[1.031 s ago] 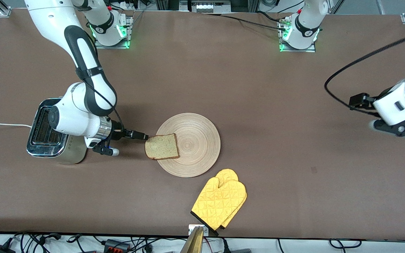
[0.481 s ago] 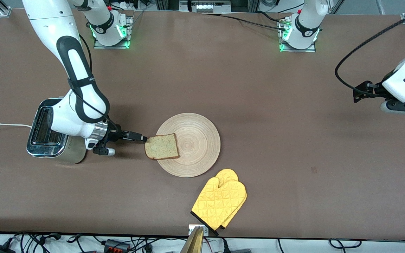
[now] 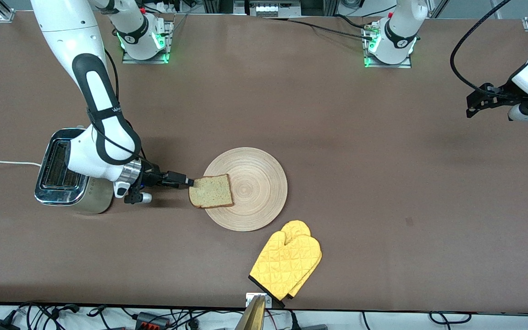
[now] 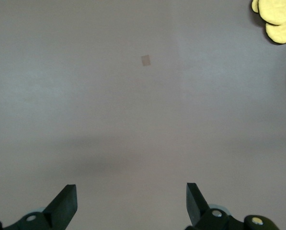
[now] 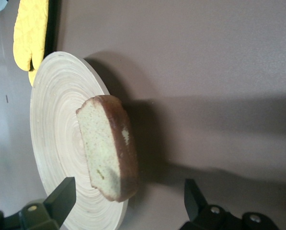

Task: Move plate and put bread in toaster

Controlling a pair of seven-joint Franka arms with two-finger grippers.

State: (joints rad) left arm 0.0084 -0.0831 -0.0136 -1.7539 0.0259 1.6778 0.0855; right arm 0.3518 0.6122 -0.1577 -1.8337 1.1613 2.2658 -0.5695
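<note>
Surface (image 3: 337, 137): toaster (image 3: 62, 172) at the right arm's end; plate (image 3: 255, 192) mid-surface; bread (image 3: 211, 191) on the plate's toaster-side edge; oven mitt (image 3: 287, 264) nearer the front camera than the plate.

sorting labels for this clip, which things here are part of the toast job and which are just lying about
Job:
plate
bread, overhanging the plate's rim
toaster
right gripper, open at the bread's edge

Lying about:
yellow oven mitt
left gripper, open, waiting over bare table
</note>
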